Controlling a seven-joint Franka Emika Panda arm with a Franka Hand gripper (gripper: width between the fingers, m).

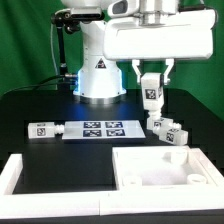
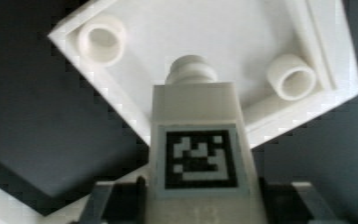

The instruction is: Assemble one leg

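My gripper [image 1: 152, 84] is closed on a leg [image 1: 152, 98], one finger pressed to each side of it, so my jaws stand narrow. The leg hangs upright, clear of the black table [image 1: 30, 105], with a square tag facing the exterior view. In the wrist view its stubby tip points toward the white tray [image 2: 194, 30], between two round holes [image 2: 101, 42] [image 2: 291, 80]. More legs [image 1: 168, 128] lie just off the exterior view's right end of the marker board [image 1: 100, 128], and another one [image 1: 40, 129] lies at its left end.
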